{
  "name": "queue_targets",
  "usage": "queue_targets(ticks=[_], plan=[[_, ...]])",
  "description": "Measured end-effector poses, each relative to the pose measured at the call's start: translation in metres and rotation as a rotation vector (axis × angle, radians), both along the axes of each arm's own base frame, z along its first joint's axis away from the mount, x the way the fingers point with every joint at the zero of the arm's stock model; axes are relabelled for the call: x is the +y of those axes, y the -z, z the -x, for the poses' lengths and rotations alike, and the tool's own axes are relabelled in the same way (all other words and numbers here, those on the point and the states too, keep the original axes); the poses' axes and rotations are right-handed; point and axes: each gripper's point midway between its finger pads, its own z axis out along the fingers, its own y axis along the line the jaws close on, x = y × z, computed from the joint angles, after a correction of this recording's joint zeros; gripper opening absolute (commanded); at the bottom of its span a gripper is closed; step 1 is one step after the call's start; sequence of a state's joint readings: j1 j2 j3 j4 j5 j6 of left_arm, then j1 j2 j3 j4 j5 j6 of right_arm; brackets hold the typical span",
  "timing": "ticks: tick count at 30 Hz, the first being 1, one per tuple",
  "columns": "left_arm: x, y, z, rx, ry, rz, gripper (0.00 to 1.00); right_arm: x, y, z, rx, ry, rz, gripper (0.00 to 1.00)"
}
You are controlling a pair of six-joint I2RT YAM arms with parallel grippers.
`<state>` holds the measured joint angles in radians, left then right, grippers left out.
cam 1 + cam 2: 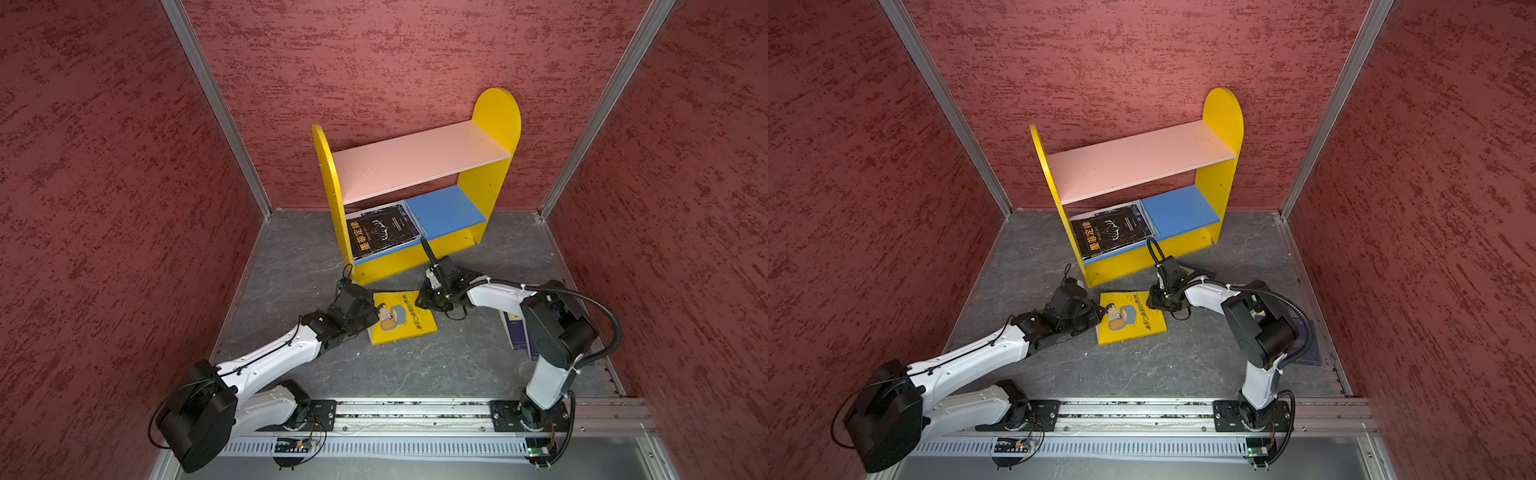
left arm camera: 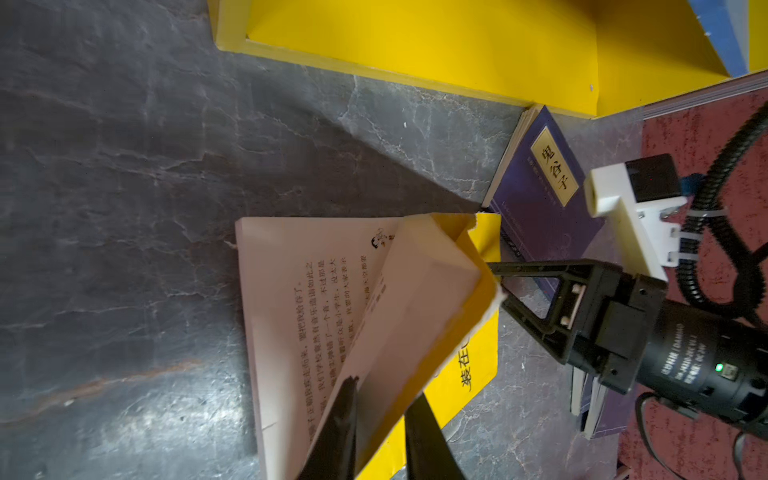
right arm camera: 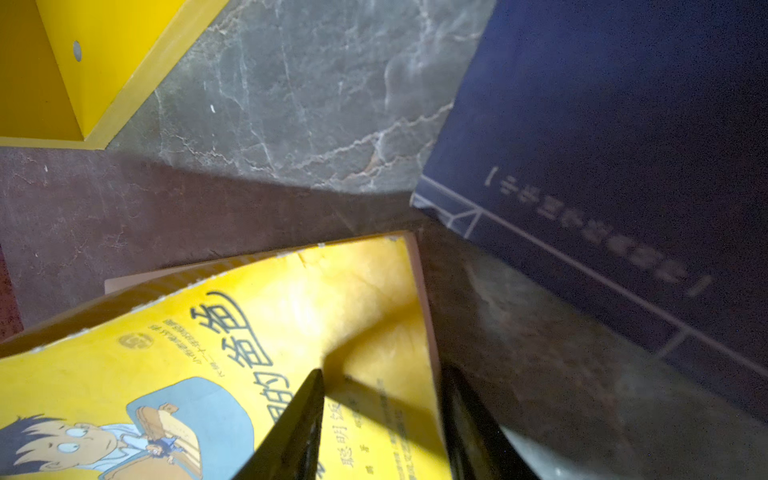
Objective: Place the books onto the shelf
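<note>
The yellow book (image 1: 409,320) (image 1: 1138,322) lies on the grey floor in front of the shelf (image 1: 415,162) (image 1: 1133,162). My left gripper (image 1: 376,316) (image 2: 380,415) is shut on its front cover and a wad of pages at the left edge, lifting them so the book (image 2: 299,291) gapes open. At the book's (image 3: 257,332) far right corner my right gripper (image 1: 419,303) (image 3: 384,415) stands open, one finger over the cover, the other past the edge. A black book (image 1: 380,232) (image 1: 1108,230) lies flat on the blue lower board. A navy book (image 2: 540,195) (image 3: 602,166) lies beside the right gripper.
More navy books (image 1: 515,332) (image 1: 1308,349) lie on the floor under the right arm, mostly hidden by it. The shelf's pink upper board is bare, and so is the right half of its blue board (image 1: 446,210). Red walls close in on three sides.
</note>
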<state>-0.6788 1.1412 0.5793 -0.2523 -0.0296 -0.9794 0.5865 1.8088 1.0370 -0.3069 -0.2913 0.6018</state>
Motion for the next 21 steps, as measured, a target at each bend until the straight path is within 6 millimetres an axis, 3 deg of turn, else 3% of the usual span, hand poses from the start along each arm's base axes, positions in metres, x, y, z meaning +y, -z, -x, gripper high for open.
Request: queue_targets(ticks=[5,9,15,21], plan=[[0.002,0.002,0.003,0.023,-0.010,-0.008,0.01,0.001,-0.005,-0.003,0.006,0.016,-0.029,0.67],[-0.002,-0.009,-0.001,0.025,-0.020,0.015,0.00,-0.008,-0.022,-0.009,0.009,0.088,-0.118,0.87],[-0.001,-0.040,-0.018,0.023,-0.100,0.110,0.00,-0.038,-0.056,-0.014,0.002,0.253,-0.290,0.94],[0.010,-0.042,-0.025,0.095,-0.229,0.224,0.00,-0.061,-0.051,0.006,0.101,0.417,-0.409,0.95]])
